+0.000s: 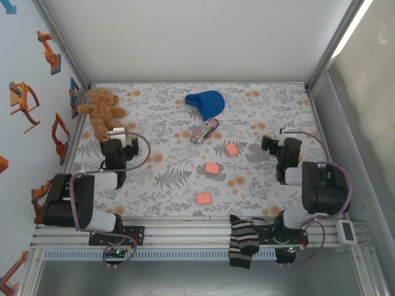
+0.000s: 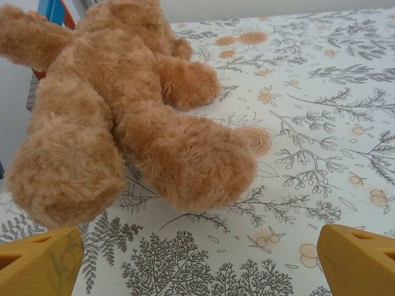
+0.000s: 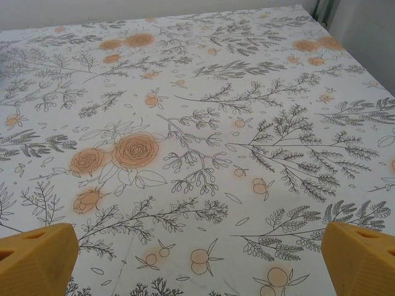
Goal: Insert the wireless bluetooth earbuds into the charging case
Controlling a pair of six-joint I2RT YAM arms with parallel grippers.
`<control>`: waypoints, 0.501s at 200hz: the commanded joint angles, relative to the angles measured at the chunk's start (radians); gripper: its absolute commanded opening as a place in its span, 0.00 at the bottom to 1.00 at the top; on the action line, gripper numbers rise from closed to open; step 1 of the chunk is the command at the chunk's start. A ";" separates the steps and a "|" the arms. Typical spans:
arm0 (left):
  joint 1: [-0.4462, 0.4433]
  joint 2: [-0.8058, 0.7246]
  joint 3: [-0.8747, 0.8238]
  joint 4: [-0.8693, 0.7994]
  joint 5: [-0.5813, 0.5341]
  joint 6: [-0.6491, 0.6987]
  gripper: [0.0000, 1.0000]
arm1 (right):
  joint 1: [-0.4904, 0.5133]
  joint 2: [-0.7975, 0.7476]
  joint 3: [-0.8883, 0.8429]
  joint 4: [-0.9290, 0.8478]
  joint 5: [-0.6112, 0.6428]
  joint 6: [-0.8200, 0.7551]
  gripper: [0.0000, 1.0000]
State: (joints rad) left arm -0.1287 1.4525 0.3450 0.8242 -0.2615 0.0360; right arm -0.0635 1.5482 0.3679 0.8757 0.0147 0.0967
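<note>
Three salmon-pink rounded-square charging cases lie mid-table: one, a second and a third nearest the arms. The earbuds are too small to make out. My left gripper stands open at the left of the table, well left of the cases. In the left wrist view its yellow fingertips frame bare cloth just short of a teddy bear's legs, and the left gripper holds nothing. My right gripper stands open to the right of the cases. The right gripper hangs over bare floral cloth.
A brown teddy bear lies at the back left, close ahead of the left fingers. A blue cloth and a striped sock sit at the back middle. Another striped sock drapes over the near rail. Walls close in both sides.
</note>
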 commanded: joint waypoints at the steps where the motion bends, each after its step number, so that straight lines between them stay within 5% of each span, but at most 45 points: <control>1: 0.041 0.068 -0.025 0.159 0.084 -0.036 0.96 | -0.007 -0.005 0.014 0.003 -0.004 0.005 1.00; 13: 0.050 0.112 -0.019 0.212 0.092 -0.040 0.96 | -0.007 -0.005 0.015 0.004 -0.004 0.005 1.00; 29: 0.073 0.082 0.065 -0.006 0.107 -0.068 0.96 | -0.008 -0.005 0.015 0.003 -0.003 0.005 1.00; 42: 0.115 0.091 0.057 0.027 0.185 -0.090 0.96 | -0.006 -0.005 0.016 0.003 -0.002 0.003 1.00; 100: 0.101 0.088 0.065 0.008 0.157 -0.081 0.96 | 0.010 -0.005 0.019 -0.007 0.021 -0.012 0.99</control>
State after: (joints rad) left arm -0.0235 1.5463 0.3935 0.8421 -0.1246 -0.0303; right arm -0.0597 1.5482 0.3679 0.8677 0.0158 0.0956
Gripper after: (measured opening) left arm 0.964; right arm 0.995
